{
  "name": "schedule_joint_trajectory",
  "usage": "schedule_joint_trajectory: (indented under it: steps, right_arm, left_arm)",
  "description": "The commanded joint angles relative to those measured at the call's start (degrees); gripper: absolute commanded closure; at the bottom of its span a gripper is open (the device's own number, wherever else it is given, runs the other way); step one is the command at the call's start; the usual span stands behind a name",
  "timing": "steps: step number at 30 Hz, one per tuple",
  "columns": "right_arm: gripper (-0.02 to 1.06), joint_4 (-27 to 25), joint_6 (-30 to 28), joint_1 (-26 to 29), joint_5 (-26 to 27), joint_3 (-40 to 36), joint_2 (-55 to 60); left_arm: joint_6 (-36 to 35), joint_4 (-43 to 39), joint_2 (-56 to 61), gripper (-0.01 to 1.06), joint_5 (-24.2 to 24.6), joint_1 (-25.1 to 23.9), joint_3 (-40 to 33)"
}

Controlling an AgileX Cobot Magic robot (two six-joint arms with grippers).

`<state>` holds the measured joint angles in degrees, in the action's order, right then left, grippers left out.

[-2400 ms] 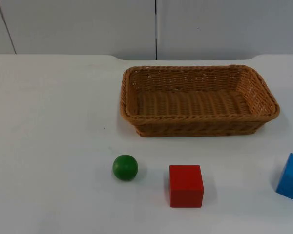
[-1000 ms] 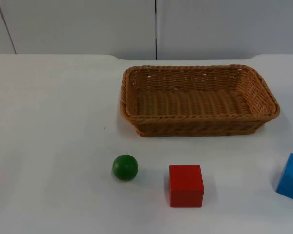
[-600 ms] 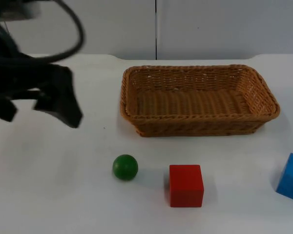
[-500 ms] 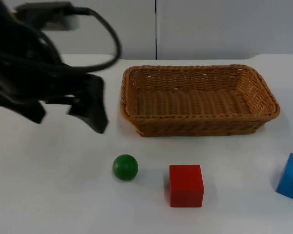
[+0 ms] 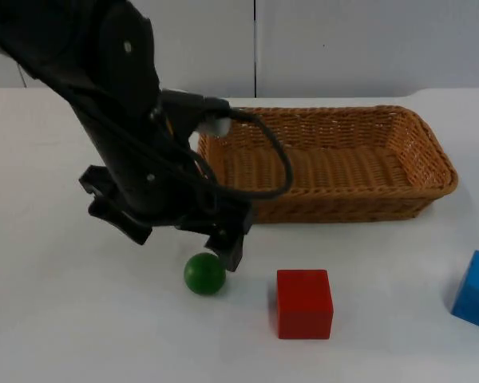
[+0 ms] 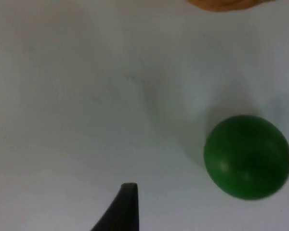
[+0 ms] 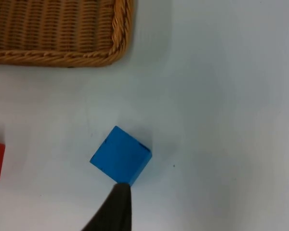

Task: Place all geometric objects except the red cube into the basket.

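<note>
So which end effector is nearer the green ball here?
Left. The left end effector hangs just above the green ball, beside the basket. The right end effector is over by the blue cube.

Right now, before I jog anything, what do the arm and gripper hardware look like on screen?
The left arm is matte black with chunky rounded links. The left gripper is black too, with blunt fingers; one finger appears as a dark tapering wedge in the left wrist view. Of the right gripper, one dark wedge-shaped fingertip appears in the right wrist view. No markings are legible.
</note>
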<state>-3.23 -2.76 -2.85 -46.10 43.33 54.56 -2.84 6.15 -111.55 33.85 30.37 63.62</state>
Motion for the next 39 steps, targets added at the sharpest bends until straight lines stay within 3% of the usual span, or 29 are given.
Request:
schedule_joint_trajectory:
  steps: [1, 9, 20, 23, 25, 26, 30, 31, 34, 39]
  right_arm:
    - [-0.01, 0.3, -0.5, 0.5, 0.9, 0.0, -0.1]
    - [-0.01, 0.3, -0.5, 0.5, 1.9, -0.2, -0.1]
    - [-0.01, 0.2, -0.5, 0.5, 2.6, -1.1, -0.1]
    - [-0.01, 0.2, -0.5, 0.5, 2.6, -1.1, -0.1]
    - [-0.01, 0.2, -0.5, 0.5, 2.6, -1.1, -0.1]
    - [-0.01, 0.2, -0.5, 0.5, 2.6, -1.1, -0.1]
    - [-0.01, 0.2, -0.5, 0.5, 2.6, -1.1, -0.1]
    - [-0.01, 0.2, -0.5, 0.5, 2.6, -1.1, -0.1]
    - [-0.01, 0.3, -0.5, 0.5, 2.6, -1.1, -0.1]
    - [-0.01, 0.3, -0.5, 0.5, 2.6, -1.1, -0.1]
  left_arm:
    - [-1.7, -0.7, -1.8, 0.0, -2.0, 0.4, 0.7]
    - [-2.1, 0.4, -5.8, 0.0, -6.1, 0.4, 0.7]
    - [-2.1, 1.9, -7.4, 0.02, -7.4, 0.4, 0.7]
    - [-2.1, 1.9, -7.4, 0.16, -7.4, 0.4, 0.7]
    - [-2.1, 2.4, -7.4, 0.32, -7.3, 0.4, 0.7]
    - [-2.1, 2.4, -7.4, 0.32, -7.3, 0.4, 0.7]
    - [-2.1, 3.9, -7.4, 0.71, -6.9, 0.4, 0.7]
    - [-2.1, 3.9, -7.4, 0.71, -6.9, 0.4, 0.7]
    - [-2.0, 4.1, -7.0, 1.03, -6.2, 0.4, 0.7]
    - [-0.1, 3.7, -3.4, 1.05, -3.7, 0.4, 0.7]
